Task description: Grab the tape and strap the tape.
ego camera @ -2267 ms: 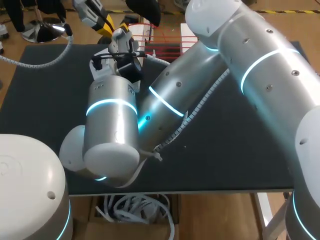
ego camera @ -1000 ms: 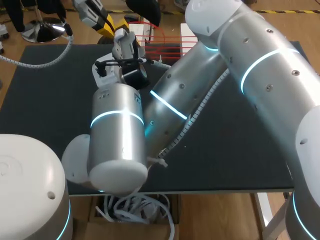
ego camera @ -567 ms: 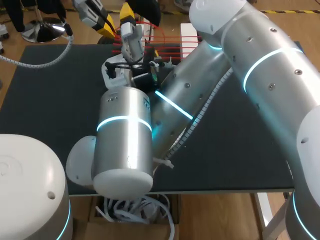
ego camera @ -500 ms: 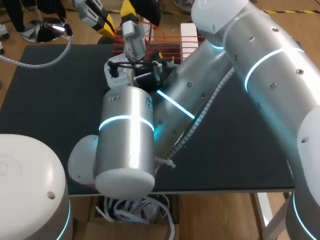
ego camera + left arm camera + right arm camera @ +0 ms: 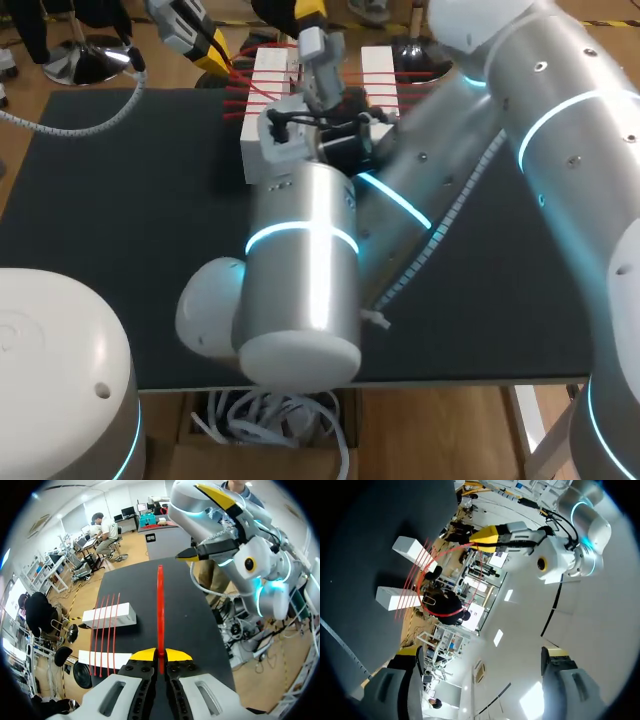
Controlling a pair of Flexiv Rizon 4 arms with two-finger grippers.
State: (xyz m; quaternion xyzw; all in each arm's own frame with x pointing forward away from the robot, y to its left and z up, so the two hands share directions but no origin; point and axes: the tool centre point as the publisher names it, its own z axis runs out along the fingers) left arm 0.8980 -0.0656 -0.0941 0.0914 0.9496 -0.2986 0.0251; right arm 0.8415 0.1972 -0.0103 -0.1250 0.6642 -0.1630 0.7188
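Two white blocks (image 5: 272,70) (image 5: 378,65) lie side by side at the table's far edge, with several strands of red tape (image 5: 322,92) stretched across them. My left gripper (image 5: 160,656) is shut on the red tape's (image 5: 160,605) free end, which runs edge-on straight ahead of its yellow tips. In the head view it hangs at the far left (image 5: 212,48), beside the blocks. My right gripper (image 5: 481,655) stands wide open with nothing between its fingers. It is raised over the blocks (image 5: 402,572) and looks at the tape's loop (image 5: 440,612) and the left gripper (image 5: 487,535).
The black table top (image 5: 120,190) lies bare to the left of the arms. My right arm's forearm (image 5: 300,270) crosses the middle of the table and hides part of the near block. A grey cable (image 5: 70,128) hangs over the far left corner.
The right arm swung to the right and lifted its gripper past the blocks, opening its fingers wide. Both white blocks now show. The left gripper kept still with the tape.
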